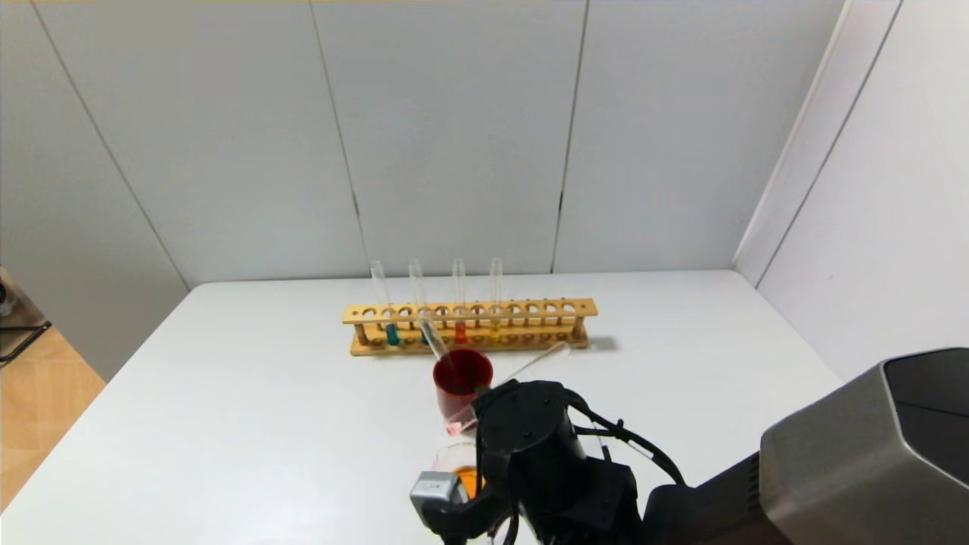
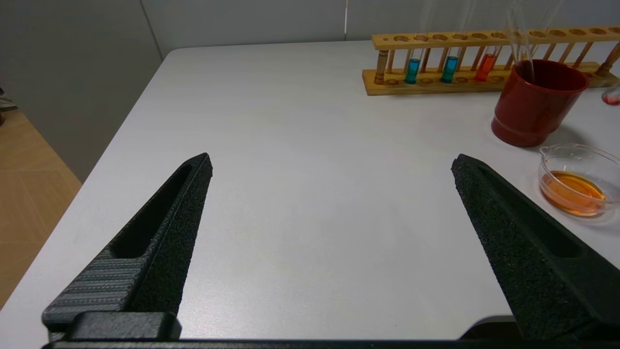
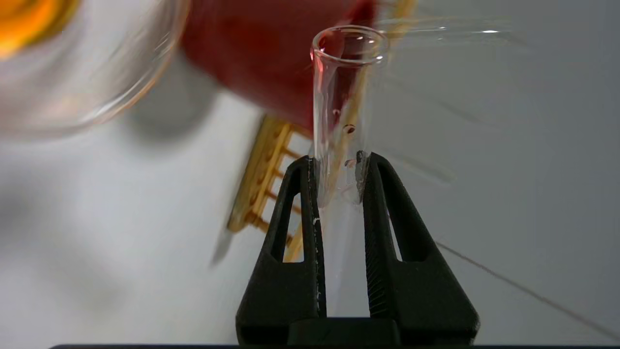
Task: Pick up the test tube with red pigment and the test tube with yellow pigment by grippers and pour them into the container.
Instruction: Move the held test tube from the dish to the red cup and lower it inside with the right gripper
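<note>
My right gripper point(image 3: 337, 162) is shut on the round bottom end of the test tube with red pigment point(image 3: 341, 97). That tube is almost empty, with only red droplets inside. Its mouth point(image 1: 461, 424) lies tilted between the red cup and the container point(image 1: 447, 456). The container point(image 2: 581, 148) is a low clear dish holding orange liquid. In the head view the right arm point(image 1: 530, 446) hides the fingers. A red tube point(image 1: 459, 331) and the test tube with yellow pigment point(image 1: 495, 327) stand in the wooden rack point(image 1: 469, 310). My left gripper point(image 2: 332, 162) hangs open over bare table.
A dark red cup point(image 1: 462, 378) stands between rack and container, with two empty tubes point(image 1: 431, 333) leaning out of it. Two teal tubes point(image 2: 412, 70) sit at the rack's left end. White walls close the back and right sides.
</note>
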